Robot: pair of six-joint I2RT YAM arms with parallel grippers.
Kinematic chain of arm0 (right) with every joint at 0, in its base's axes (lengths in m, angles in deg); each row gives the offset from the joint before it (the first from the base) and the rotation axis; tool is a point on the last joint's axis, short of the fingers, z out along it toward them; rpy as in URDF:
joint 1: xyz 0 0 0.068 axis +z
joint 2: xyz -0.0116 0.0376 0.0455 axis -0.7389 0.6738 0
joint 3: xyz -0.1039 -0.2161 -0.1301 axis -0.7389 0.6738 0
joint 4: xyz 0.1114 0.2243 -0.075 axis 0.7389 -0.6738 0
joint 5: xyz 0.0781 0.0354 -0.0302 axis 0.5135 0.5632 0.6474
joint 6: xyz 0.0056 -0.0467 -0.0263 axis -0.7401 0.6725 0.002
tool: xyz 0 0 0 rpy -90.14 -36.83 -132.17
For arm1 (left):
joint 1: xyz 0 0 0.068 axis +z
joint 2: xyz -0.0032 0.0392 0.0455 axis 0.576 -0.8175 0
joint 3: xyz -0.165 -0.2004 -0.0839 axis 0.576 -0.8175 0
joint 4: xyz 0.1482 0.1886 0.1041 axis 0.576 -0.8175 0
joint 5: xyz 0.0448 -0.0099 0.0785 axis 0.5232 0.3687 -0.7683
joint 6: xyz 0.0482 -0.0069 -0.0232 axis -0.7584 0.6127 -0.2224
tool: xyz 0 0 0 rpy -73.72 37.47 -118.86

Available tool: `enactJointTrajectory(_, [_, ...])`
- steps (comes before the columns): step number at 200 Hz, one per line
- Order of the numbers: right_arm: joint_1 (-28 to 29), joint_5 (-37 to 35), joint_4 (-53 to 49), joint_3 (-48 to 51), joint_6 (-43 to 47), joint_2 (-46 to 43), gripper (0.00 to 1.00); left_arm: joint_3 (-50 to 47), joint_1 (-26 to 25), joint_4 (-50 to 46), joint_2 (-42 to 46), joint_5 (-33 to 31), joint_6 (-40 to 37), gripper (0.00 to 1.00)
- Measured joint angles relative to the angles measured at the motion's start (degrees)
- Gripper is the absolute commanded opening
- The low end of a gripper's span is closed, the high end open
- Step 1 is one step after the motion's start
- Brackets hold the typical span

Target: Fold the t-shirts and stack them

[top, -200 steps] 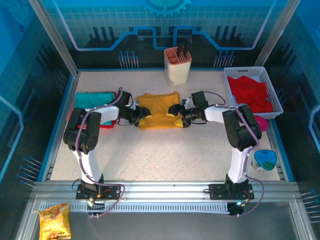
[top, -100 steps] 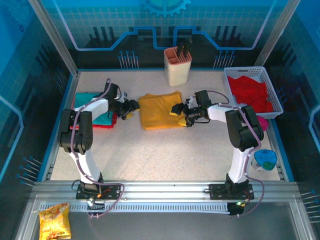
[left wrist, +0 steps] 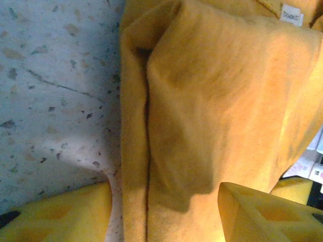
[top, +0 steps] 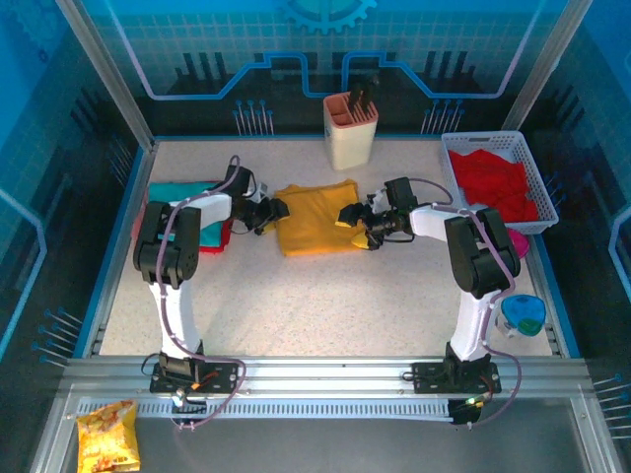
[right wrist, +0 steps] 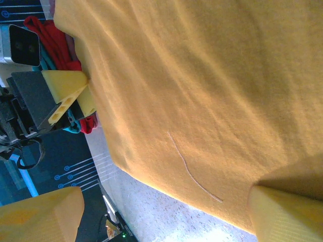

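Here, the folded mustard-yellow t-shirt (top: 314,219) lies flat on the speckled table (top: 325,296), between the two grippers. The left gripper (top: 272,210) sits low at the shirt's left edge. In the left wrist view its yellow foam fingers (left wrist: 55,214) stand wide apart, with the doubled-over edge of the cloth running down between them, unpinched. The right gripper (top: 353,215) sits at the shirt's right edge, facing the other across the cloth. In the right wrist view its fingers (right wrist: 290,214) are likewise spread, one over the table and one over the shirt, closed on nothing. To the left, just beyond the left gripper, a folded teal t-shirt (top: 182,195) rests on a red t-shirt (top: 218,237) that shows along its near edge. Well to the right, a white basket (top: 532,168) holds crumpled red cloth (top: 490,182). A cream holder (top: 350,133) stands at the table's far edge, behind the yellow shirt.
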Motion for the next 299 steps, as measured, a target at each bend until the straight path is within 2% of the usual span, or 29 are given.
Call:
enactJointTrajectory(90, [-0.4, 0.0, 0.0, 0.0, 0.0, 0.0, 0.85, 2.6, -0.7, -2.1, -1.9, 0.7, 0.8, 0.49])
enactJointTrajectory(136, [-0.6, 0.0, -0.4, -0.1, 0.0, 0.0, 0.85, 2.6, -3.1, -0.8, -3.0, 5.4, 0.5, 0.49])
enactJointTrajectory(190, [-0.7, 0.0, -0.4, -0.1, 0.0, 0.0, 0.84, 3.0, -2.8, -1.9, -4.0, 5.6, -0.6, 0.27])
enactJointTrajectory(231, [-0.7, 0.3, -0.5, -0.2, 0.0, 0.0, 0.84, 3.7, -2.8, -3.5, -4.2, 4.7, -1.2, 0.00])
enactJointTrajectory(264, [-0.7, 0.4, -4.5, -1.7, 2.0, -1.3, 0.84, 5.3, -2.8, -8.5, -3.1, 1.0, -4.0, 0.00])
enactJointTrajectory(299, [-0.7, -0.2, -11.6, -4.6, 6.6, -7.7, 0.84, 6.7, -2.8, -17.5, 2.7, -5.7, -8.1, 0.00])
